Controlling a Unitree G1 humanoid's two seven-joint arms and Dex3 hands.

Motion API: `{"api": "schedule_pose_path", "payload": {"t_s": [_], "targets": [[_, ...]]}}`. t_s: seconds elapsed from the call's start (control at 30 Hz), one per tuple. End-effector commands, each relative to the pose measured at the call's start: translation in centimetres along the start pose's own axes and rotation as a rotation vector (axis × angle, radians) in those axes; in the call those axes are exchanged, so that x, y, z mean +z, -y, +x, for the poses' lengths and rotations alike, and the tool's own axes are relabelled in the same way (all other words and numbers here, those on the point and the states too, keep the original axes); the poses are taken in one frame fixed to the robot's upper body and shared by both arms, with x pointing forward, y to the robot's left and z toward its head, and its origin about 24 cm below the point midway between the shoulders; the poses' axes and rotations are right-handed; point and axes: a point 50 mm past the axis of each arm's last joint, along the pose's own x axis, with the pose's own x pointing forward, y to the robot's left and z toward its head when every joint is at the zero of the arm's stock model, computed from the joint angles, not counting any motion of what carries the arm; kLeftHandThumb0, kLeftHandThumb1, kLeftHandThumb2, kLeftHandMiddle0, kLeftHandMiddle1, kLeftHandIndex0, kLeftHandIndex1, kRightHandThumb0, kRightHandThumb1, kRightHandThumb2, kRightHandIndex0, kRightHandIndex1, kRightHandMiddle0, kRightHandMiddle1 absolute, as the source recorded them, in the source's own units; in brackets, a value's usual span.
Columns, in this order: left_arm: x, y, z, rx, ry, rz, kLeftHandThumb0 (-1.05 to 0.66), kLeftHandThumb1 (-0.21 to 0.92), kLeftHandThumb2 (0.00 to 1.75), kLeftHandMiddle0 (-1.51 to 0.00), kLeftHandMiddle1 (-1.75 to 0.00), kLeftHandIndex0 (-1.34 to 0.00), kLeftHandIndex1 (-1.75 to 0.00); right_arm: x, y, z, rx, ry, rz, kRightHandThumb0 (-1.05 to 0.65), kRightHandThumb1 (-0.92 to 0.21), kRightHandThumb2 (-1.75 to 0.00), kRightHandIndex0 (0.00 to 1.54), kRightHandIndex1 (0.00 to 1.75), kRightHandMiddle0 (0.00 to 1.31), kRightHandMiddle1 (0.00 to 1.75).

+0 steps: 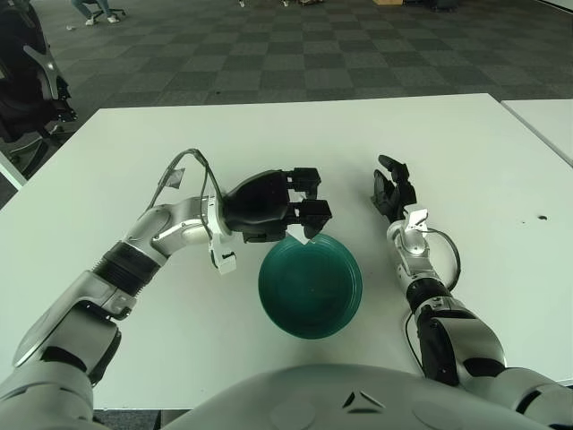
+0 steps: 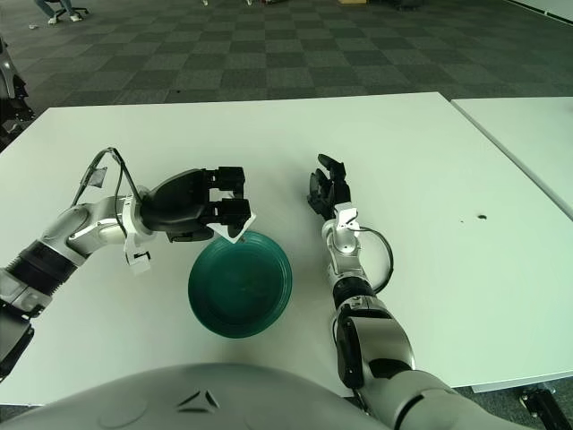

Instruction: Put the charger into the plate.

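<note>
A dark teal plate [image 1: 315, 296] lies on the white table [image 1: 466, 152], near its front middle. My left hand [image 1: 300, 211] hovers over the plate's far-left rim, its black fingers curled around a small white charger [image 2: 236, 229]. Only a white corner of the charger pokes out below the fingers. My right hand [image 1: 392, 190] shows to the right of the plate, fingers spread and pointing away from me, holding nothing.
A second white table [image 1: 548, 118] stands at the far right across a narrow gap. A small dark speck [image 1: 543, 216] marks the tabletop on the right. A dark chair [image 1: 27, 81] stands off the table's left corner.
</note>
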Motion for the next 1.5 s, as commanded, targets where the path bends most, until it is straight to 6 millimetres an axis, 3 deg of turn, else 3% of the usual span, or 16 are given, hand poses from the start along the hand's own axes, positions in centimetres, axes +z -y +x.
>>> {"api": "schedule_pose_path", "payload": {"t_s": [0.0,0.43,0.7,1.3,1.4,1.43,1.47], "targets": [[0.0,-1.0,-0.5,0.007,-0.004,0.011,0.0,0.19,1.47,-0.72,-1.71,-0.48,-1.75,-9.2,-0.7,-7.8,-0.003,-0.475,0.018,-0.66,-0.92,-0.64,0.2,0.0,0.0,0.63],[1.1,-1.0,-0.3,0.037,0.059,-0.058,0.0,0.21,1.44,-0.72,-1.7,-0.46,-1.75,-9.2,-0.9,-7.6,-0.012,-0.491,0.033,-0.64,-0.92,-0.64,0.22,0.01,0.0,0.56],[1.7,-0.4,-0.4,-0.004,0.077,-0.158,0.0,0.16,1.5,-0.74,-1.7,-0.5,-1.75,-9.2,-1.0,-7.4,-0.014,-0.5,0.041,-0.64,-0.92,-0.67,0.25,0.02,0.0,0.57],[1.5,0.3,0.2,-0.051,0.093,-0.277,0.0,0.11,1.55,-0.76,-1.71,-0.54,-1.75,-9.1,-1.1,-7.3,-0.003,-0.484,0.034,-0.65,-0.92,-0.73,0.24,0.01,0.0,0.51],[1.4,0.7,0.3,-0.051,0.081,-0.265,-0.01,0.22,1.41,-0.68,-1.73,-0.5,-1.68,-8.8,-1.1,-7.3,0.006,-0.457,0.007,-0.66,-0.92,-0.73,0.25,0.01,0.0,0.53],[1.4,0.8,0.3,-0.05,0.08,-0.264,-0.01,0.57,0.95,-0.44,-1.74,-0.36,-1.53,-8.8,-1.1,-7.3,0.009,-0.45,0.0,-0.69,-0.92,-0.74,0.26,0.02,0.0,0.56],[1.3,0.8,0.2,-0.044,0.077,-0.262,-0.01,0.58,0.93,-0.43,-1.74,-0.36,-1.53,-8.7,-1.1,-7.3,0.01,-0.442,-0.007,-0.69,-0.92,-0.74,0.26,0.02,0.0,0.56]]}}
